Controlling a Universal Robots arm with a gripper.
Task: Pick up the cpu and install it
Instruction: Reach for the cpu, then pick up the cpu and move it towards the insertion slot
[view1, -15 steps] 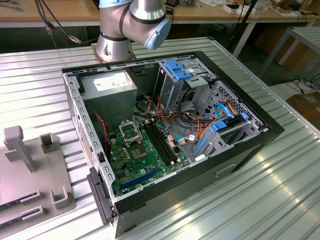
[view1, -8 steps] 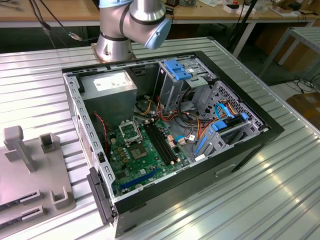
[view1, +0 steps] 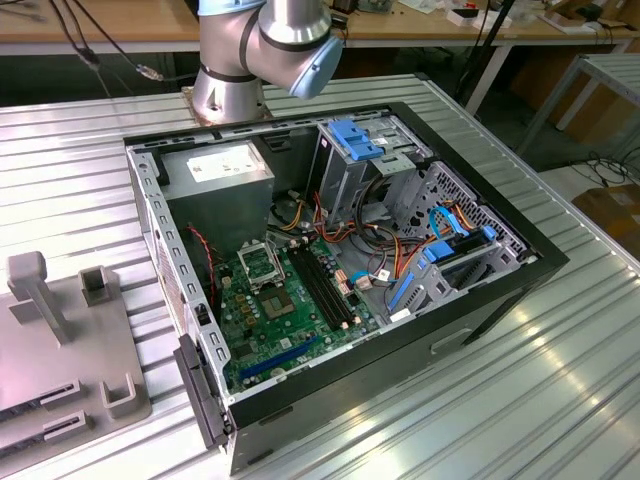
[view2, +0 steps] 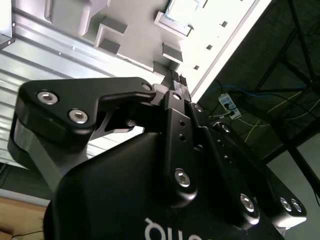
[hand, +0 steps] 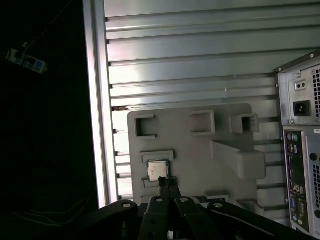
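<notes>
Cpu (hand: 157, 169) lies on grey holder (hand: 200, 150), beyond the closed fingers (hand: 163, 187).

I see a ribbed metal table (view1: 560, 400) carrying an open computer case (view1: 480, 312). Grey fixture plate (view1: 30, 370) lies beside it, on the exterior view's left.

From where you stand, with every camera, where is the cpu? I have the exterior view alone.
Observer: In the first wrist view the cpu lies flat in a recess of the grey holder plate, which sits beside the computer case.
Operator: Has the claw got hold of it?
Observer: No. The claw is shut with nothing between its fingers. In that picture its tips line up with the chip's corner, but I cannot tell how far above it they are.
</notes>
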